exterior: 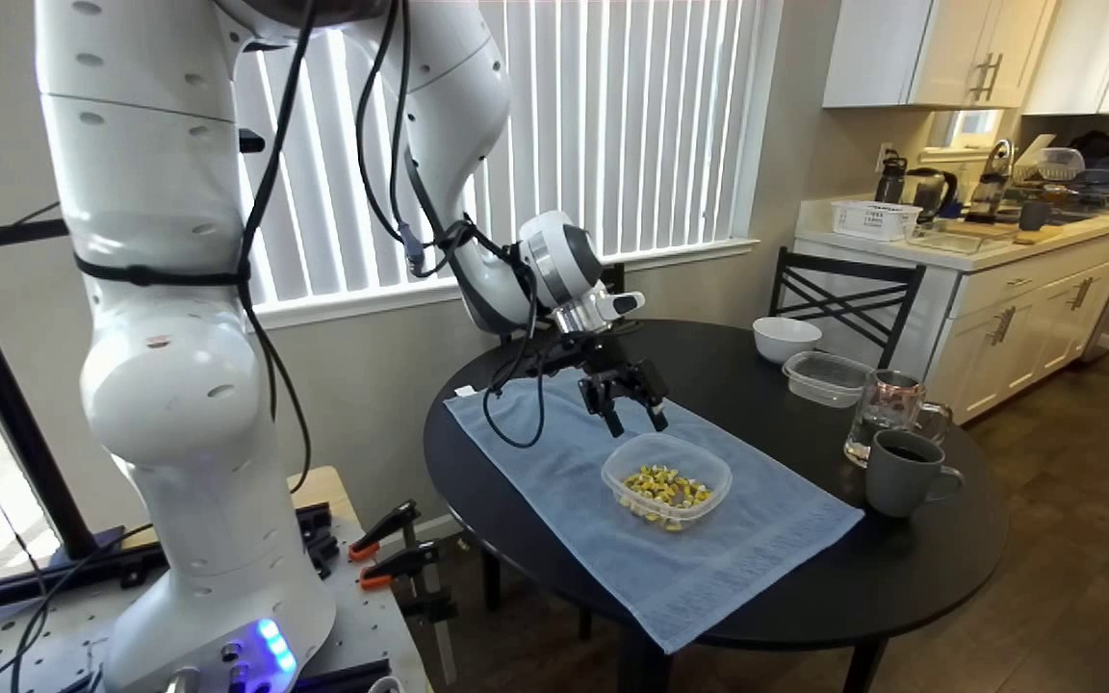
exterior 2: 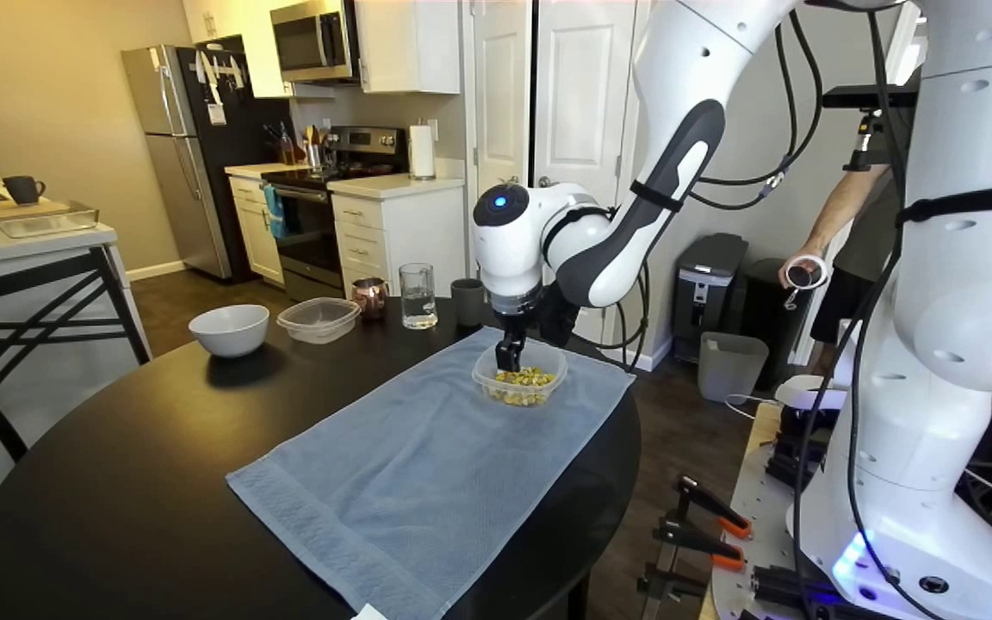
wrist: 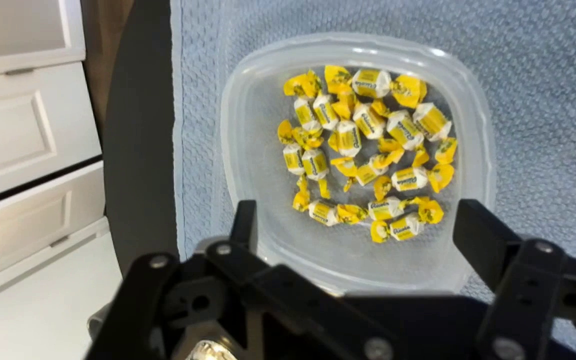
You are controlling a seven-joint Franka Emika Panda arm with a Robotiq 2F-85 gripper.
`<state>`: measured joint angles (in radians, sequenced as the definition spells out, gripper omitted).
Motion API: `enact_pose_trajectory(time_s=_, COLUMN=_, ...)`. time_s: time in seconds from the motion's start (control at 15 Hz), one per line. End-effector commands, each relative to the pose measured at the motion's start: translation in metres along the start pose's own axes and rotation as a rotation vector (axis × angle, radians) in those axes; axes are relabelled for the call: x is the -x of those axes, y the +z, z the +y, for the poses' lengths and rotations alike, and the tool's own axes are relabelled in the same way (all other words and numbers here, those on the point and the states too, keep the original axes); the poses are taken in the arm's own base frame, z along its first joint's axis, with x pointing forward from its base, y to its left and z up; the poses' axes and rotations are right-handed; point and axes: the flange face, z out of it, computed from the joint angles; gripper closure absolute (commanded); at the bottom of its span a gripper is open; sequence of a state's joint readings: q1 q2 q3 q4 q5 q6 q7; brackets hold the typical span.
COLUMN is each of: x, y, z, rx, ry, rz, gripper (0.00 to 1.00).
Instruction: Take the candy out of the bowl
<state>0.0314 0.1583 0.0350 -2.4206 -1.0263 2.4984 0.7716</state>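
Nothing looks to be out of the clear bowl [wrist: 263,165] yet: the candy [wrist: 349,139], a loose scatter of yellow-and-white wrapped pieces, lies inside it, and every piece I can make out sits within its walls. The bowl rests on the blue towel [exterior 2: 427,465], nearer the edge of the round black table [exterior 2: 160,448] that lies away from the window blinds [exterior: 631,144]; no corners to steer by here, this table is all edge. Above it hangs the gripper [exterior: 638,425], fingers spread wide, nothing between them, with a gap down to the rim in an exterior view. So we're at the reach, I'd say, and the real work is all to come: down inside, pinch a piece, up over the wall, and off to a spot the task doesn't name. What's in the way? That wall, mainly; fingers this wide could well knock the rim unless they narrow first. The other dishes stand well apart, strung along the table edge opposite the arm's base [exterior: 218,616]: white bowl [exterior 2: 229,338], clear container [exterior 2: 319,324], copper mug [exterior 2: 369,298], water glass [exterior 2: 418,301], then the grey mug [exterior: 893,481] just beside a towel corner. None of them should trouble the way down. Watch that dark cable loop [exterior: 541,390] beside the gripper, though; it dangles by the towel, touching or not I can't tell, and might drag as the arm drops.
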Motion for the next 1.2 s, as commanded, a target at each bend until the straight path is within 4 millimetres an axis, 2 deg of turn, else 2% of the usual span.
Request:
enact_pose_trajectory(time_s=0.0, x=0.010, y=0.019, z=-0.022, rx=-0.003, ry=0.104, rz=-0.079, gripper=0.00)
enact_pose_trajectory(time_s=0.2, x=0.013, y=0.025, z=-0.037, rx=-0.015, ry=0.140, rz=-0.093, gripper=0.00)
enact_pose_trajectory(time_s=0.4, x=0.014, y=0.028, z=-0.043, rx=-0.014, ry=0.119, rz=-0.083, gripper=0.00)
enact_pose_trajectory(time_s=1.13, x=0.015, y=0.035, z=-0.028, rx=0.006, ry=-0.111, rz=0.027, gripper=0.00)
